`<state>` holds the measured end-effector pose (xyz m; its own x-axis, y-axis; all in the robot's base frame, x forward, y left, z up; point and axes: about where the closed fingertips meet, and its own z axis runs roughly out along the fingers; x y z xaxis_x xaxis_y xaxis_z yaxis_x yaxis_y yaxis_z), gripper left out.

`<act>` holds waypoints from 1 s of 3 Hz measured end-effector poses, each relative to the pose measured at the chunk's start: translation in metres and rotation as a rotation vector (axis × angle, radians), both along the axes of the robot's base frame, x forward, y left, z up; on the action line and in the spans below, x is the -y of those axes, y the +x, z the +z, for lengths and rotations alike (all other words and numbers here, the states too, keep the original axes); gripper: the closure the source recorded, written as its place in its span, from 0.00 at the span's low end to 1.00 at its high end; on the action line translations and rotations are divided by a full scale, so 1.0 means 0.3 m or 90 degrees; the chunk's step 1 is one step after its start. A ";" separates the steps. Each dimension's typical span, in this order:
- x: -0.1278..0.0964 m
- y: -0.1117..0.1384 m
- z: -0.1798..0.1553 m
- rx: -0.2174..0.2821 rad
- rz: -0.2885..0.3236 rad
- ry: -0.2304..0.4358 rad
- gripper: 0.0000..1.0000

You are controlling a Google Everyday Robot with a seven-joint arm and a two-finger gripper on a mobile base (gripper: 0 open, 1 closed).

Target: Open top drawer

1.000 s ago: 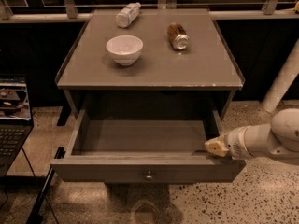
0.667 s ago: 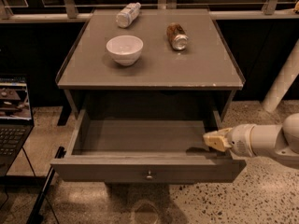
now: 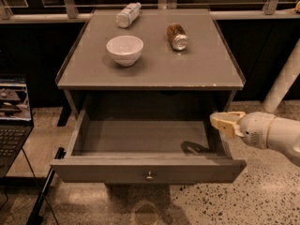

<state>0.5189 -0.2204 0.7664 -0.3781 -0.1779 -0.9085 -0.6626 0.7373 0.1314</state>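
**Change noted.** The end effector (image 3: 227, 124) has lifted and drawn back to the right over the last second. It was low against the inside of the drawer's right wall; it now hangs just outside and above that wall, apart from it. The drawer (image 3: 103, 170) has not shifted in that time. It stands pulled well out from under the counter (image 3: 154, 74), its floor exposed and bare, and its knob (image 3: 149, 175) faces the camera.

**Bearing on task.** In my judgement the opening is done and the arm is retreating. No further pull appears needed.

**End effector state.** Whether it is spread or closed cannot be told from this angle. It has hold of nothing that can be seen.

**Obscured or unclear.**
- The arm is cut off at the right edge.
- The drawer's rear lies in deep shadow, so how far it runs under the counter is uncertain.
- Whatever sits beneath the open drawer is hidden by its front.

**Other items.** A bowl (image 3: 124, 49), a bottle (image 3: 128, 14) and a can (image 3: 177, 36), both lying down, rest on the counter. A laptop (image 3: 14, 111) is partly cropped at left.
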 end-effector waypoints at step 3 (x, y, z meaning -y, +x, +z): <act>-0.017 0.002 -0.039 -0.027 0.006 -0.010 0.00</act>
<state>0.5196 -0.2153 0.7549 -0.4147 -0.1960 -0.8886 -0.6638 0.7331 0.1482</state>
